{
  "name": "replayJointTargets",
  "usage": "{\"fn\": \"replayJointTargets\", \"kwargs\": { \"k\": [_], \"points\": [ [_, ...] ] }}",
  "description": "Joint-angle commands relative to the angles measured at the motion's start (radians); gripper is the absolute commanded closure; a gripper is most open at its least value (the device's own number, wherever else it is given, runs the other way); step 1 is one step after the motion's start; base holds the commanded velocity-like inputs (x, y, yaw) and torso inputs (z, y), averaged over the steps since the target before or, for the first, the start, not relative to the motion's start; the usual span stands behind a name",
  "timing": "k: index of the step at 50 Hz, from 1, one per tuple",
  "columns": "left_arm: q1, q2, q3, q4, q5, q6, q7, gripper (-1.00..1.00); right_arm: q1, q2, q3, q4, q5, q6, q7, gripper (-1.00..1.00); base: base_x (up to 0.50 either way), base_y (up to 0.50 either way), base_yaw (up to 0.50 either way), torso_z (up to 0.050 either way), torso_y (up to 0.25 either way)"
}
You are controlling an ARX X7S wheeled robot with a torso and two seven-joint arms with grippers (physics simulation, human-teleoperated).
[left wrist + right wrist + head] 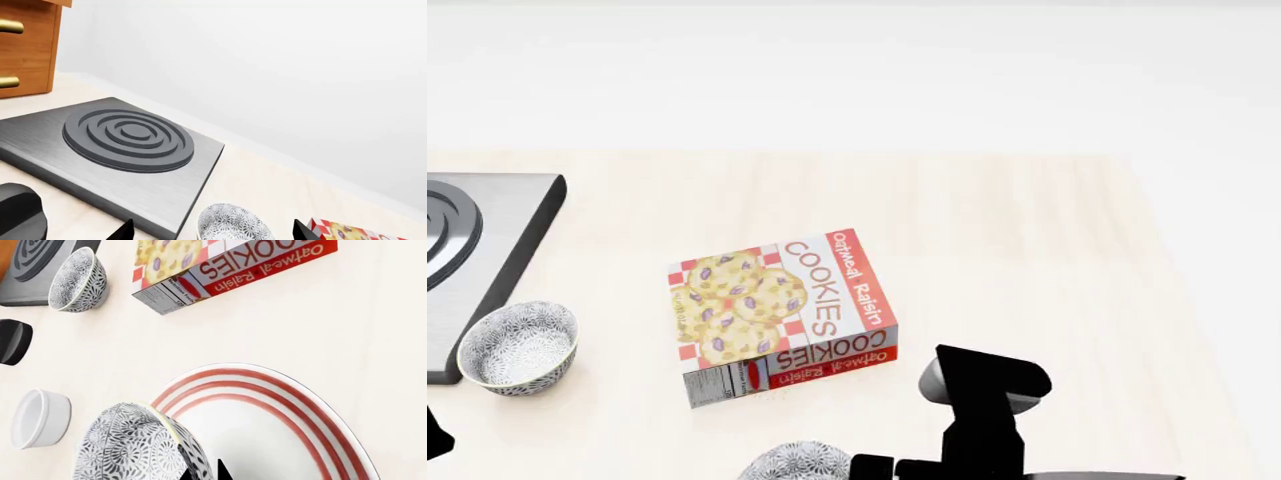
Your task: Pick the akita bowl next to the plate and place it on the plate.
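The akita bowl (130,447), speckled grey-black-and-white, shows tipped at the edge of the plate (267,425), a wide white plate with red rings. My right gripper (201,472) is shut on the bowl's rim, one fingertip on each side of its wall. In the head view this bowl (798,462) sits at the bottom edge beside my right arm (985,400); the plate is out of that view. A second bowl alike (233,225) stands by the stove, ahead of my left gripper (215,232), which is open and not touching it.
A cookies box (781,315) lies flat mid-table. A grey stove plate (127,137) sits at the left, with the second bowl (518,347) at its corner. A plain white cup (40,418) stands near the held bowl. A wooden drawer cabinet (27,45) is behind the stove.
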Motion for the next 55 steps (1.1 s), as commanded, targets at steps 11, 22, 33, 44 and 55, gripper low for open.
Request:
{"fn": "replayJointTargets", "kwargs": {
  "k": [11,22,33,44,55],
  "points": [
    [0.005,-0.004,0.004,0.013,-0.005,-0.001,-0.011,-1.0,-0.019,0.038,-0.089,0.005,-0.11,-0.034,-0.064,1.0,0.0,0.0,0.0,0.0,0.001],
    [0.006,-0.006,0.005,0.013,-0.007,0.001,-0.013,-1.0,-0.018,0.042,-0.107,0.0,-0.126,-0.054,-0.097,1.0,0.0,0.0,0.0,0.0,0.0],
    [0.003,-0.004,0.009,-0.003,-0.003,0.013,-0.007,-1.0,-0.008,0.058,-0.119,-0.051,-0.132,-0.059,-0.108,-1.0,0.0,0.0,0.0,0.0,0.0],
    [0.004,-0.008,0.011,0.008,-0.009,0.005,-0.017,-1.0,0.019,0.097,-0.08,-0.175,-0.011,-0.003,0.035,-1.0,0.0,0.0,0.0,0.0,0.0],
    [0.004,-0.011,0.012,0.009,-0.01,0.006,-0.02,-1.0,0.103,0.142,-0.031,-0.271,0.209,0.017,0.253,-1.0,0.0,0.0,0.0,0.0,0.0]
  ]
}}
